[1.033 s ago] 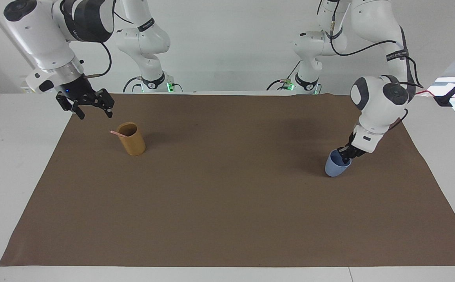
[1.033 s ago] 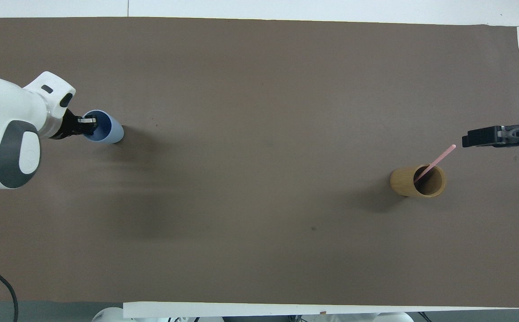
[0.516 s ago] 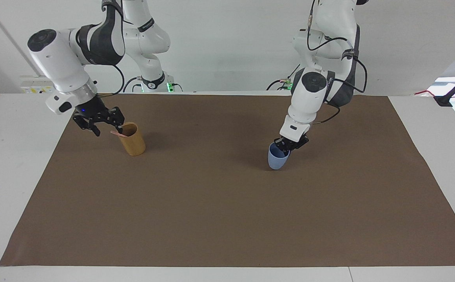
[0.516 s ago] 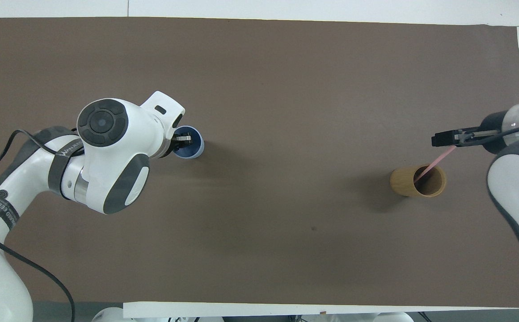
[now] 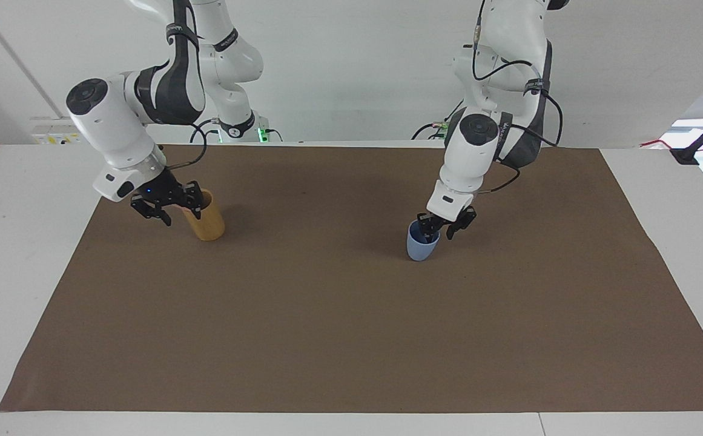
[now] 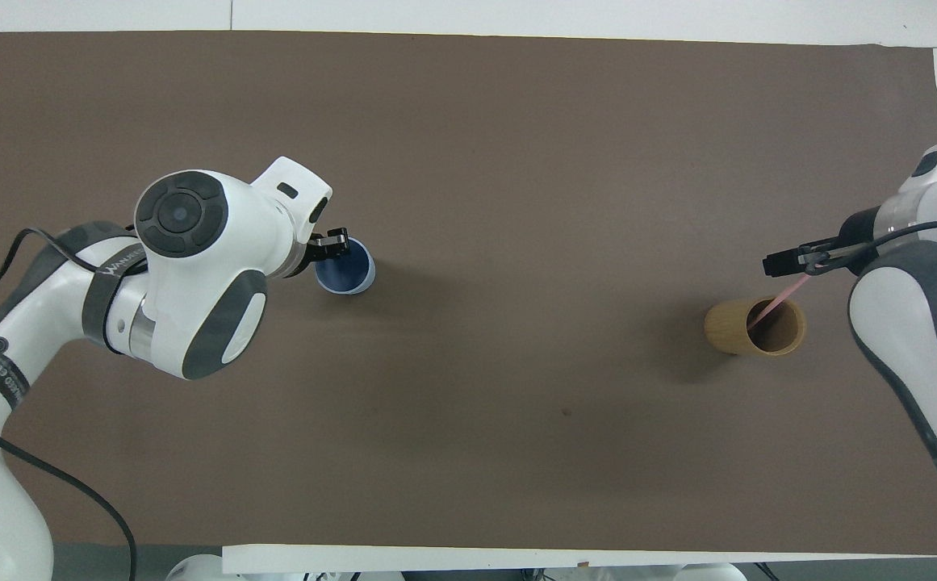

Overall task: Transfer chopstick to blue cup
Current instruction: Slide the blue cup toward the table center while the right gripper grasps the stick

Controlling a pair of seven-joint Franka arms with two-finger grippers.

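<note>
The light-blue cup stands upright on the brown mat near the table's middle; it also shows in the overhead view. My left gripper is at its rim on the left arm's side, with its fingers spread; it shows in the overhead view too. The pink chopstick leans in the tan holder, its top pointing toward the right arm's end of the table. My right gripper is open around the stick's upper end, beside the holder's rim. In the facing view the gripper hides the stick.
A brown mat covers most of the white table. The two cups stand far apart along it, about equally near the robots. Nothing else lies on the mat.
My left arm carried the blue cup from its own end toward the middle, and its fingers have now spread. My right gripper came down from beside the holder to the chopstick's top.
</note>
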